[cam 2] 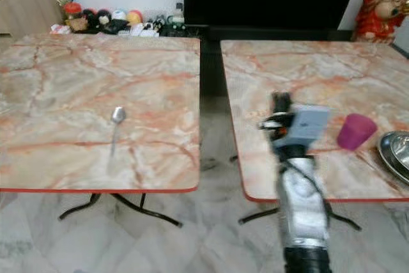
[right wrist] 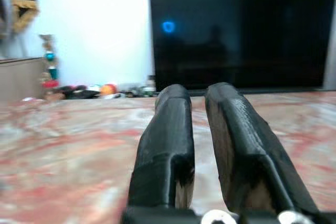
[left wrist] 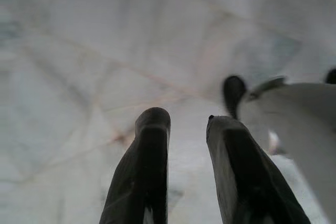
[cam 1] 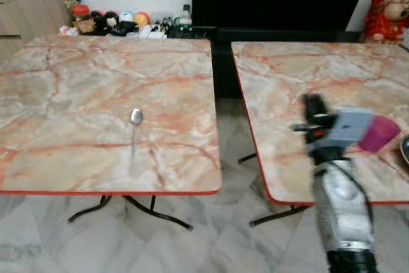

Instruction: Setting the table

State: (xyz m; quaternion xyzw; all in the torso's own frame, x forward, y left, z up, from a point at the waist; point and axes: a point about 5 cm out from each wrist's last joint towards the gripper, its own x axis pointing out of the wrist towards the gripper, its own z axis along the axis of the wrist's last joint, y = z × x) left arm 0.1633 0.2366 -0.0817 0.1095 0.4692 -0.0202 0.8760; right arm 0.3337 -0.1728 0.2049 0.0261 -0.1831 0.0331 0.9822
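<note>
Left eye view: a slim metal spoon (cam 1: 134, 127) lies toward the front edge of the left marble-patterned bench (cam 1: 64, 94). The right bench (cam 2: 307, 75) carries a magenta plastic cup (cam 2: 354, 131) and a steel bowl (cam 2: 395, 151) near its front right corner. The right tool (right wrist: 202, 129) hovers there, narrowly parted, empty; the left tool (left wrist: 189, 145), slightly open, holds nothing above the tiled floor (left wrist: 79, 51).

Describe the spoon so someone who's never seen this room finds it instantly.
Two marble-patterned tables stand side by side before a big black screen. On the left table, toward its near edge, lies the spoon, bowl pointing away, handle toward the robot. It is silver and alone there; the pink cup and metal bowl sit on the right table.
</note>
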